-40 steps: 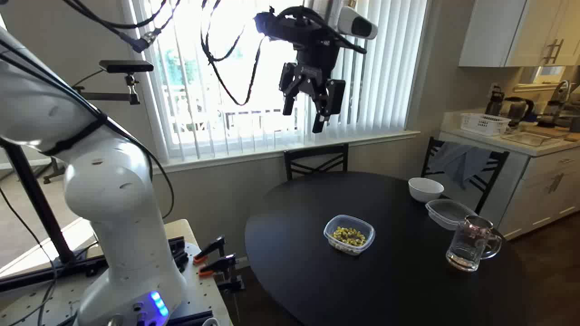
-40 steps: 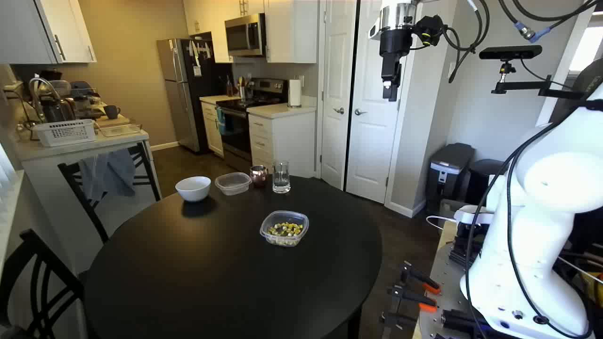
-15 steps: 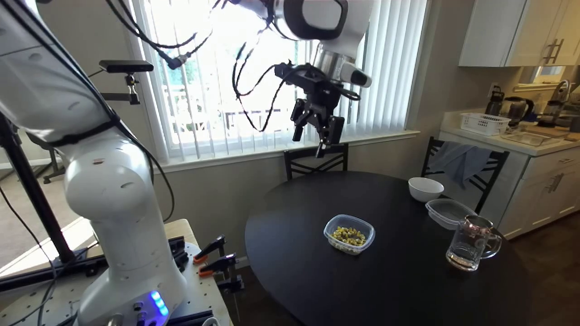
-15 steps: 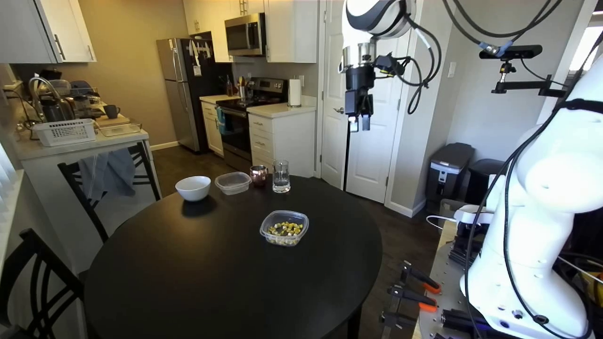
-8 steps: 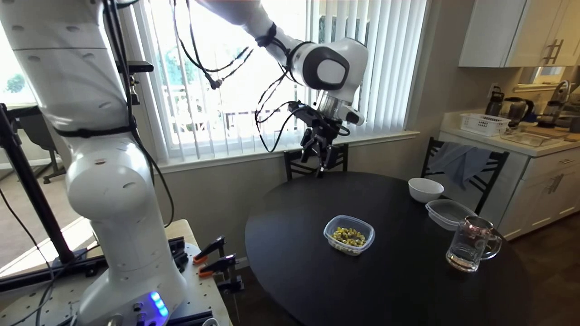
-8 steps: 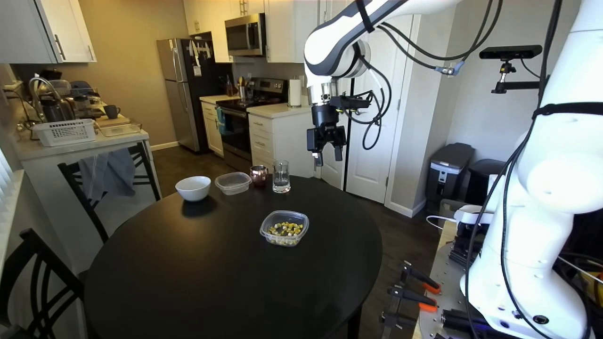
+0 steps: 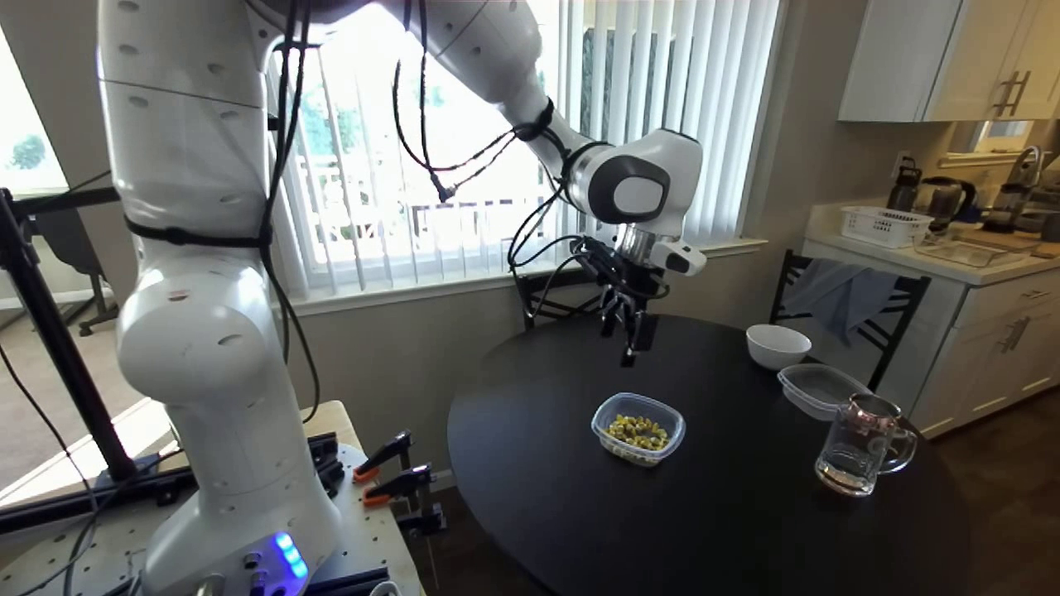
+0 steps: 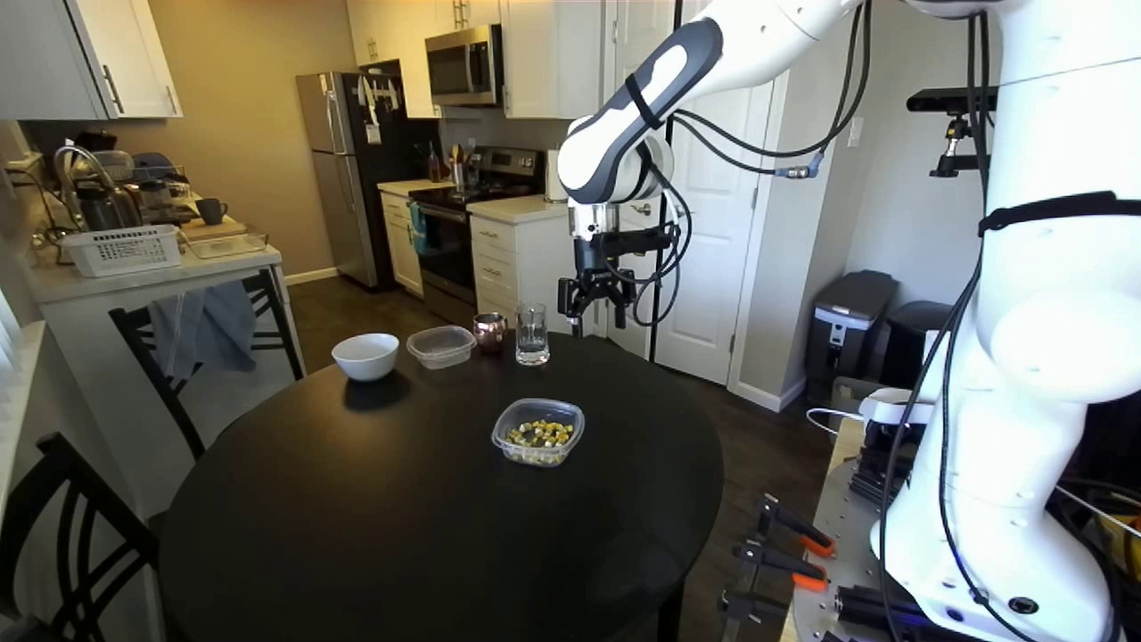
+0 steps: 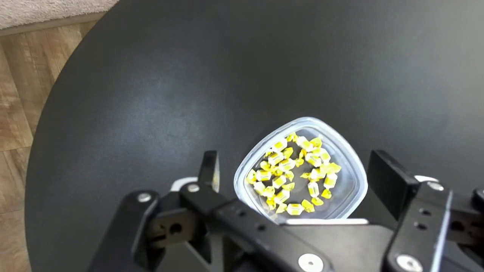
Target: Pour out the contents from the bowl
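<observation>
The bowl, a translucent bluish-grey squarish tub, stands upright on the dark round table in both exterior views [image 7: 674,424] [image 8: 571,417] and in the wrist view [image 9: 349,177]. The contents, small wrapped yellow-and-white pieces [image 7: 636,431], lie loosely in it; they also show in the wrist view [image 9: 286,164]. My gripper [image 7: 621,343] is open and empty, pointing down above the table, higher than the bowl and apart from it. In the wrist view the fingers [image 9: 297,173] appear on either side of the bowl, and the gripper body hides its near edge.
A white bowl [image 7: 778,348], a clear plastic container [image 7: 821,391], a glass mug [image 7: 849,463] and a copper mug [image 8: 489,333] stand along the table's [image 8: 428,535] far side. Chairs [image 8: 80,535] stand around the table. The window blinds [image 7: 704,124] are behind the arm.
The arm has reached out over the table and my gripper has come down a long way from high up, closer to the bowl. The bowl and its contents have not moved.
</observation>
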Robot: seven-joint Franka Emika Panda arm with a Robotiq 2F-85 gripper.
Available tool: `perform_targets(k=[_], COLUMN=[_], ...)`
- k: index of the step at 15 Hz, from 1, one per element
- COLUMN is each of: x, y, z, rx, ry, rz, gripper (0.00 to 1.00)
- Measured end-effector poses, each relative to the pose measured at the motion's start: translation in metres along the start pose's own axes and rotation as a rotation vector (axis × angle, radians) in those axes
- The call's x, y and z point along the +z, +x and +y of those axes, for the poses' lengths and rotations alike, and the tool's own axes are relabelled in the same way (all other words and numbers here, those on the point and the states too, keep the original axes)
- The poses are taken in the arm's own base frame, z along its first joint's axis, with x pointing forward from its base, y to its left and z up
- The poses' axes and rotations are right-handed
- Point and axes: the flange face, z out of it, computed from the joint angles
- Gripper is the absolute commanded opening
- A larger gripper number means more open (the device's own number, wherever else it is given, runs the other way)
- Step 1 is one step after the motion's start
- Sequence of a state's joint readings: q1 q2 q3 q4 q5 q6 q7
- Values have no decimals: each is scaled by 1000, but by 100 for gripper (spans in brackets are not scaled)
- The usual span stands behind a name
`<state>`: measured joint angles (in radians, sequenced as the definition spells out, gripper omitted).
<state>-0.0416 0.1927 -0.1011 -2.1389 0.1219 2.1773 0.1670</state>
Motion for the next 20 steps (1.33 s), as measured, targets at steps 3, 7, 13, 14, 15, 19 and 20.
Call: perform_targets(k=[3, 7, 13, 14, 15, 19, 20], x=[23, 63, 115, 123, 131, 155, 157], y=[18, 30, 40, 42, 44, 47, 47], z=[-6, -28, -58, -58, -59, -61, -62], rx=[44, 61, 50, 37, 19, -69, -72], ry=[-25, -95, -180, -198, -218, -311, -314], rz=[90, 147, 133, 128, 121, 109, 106], gripper=[100, 100, 100, 100, 100, 100, 100])
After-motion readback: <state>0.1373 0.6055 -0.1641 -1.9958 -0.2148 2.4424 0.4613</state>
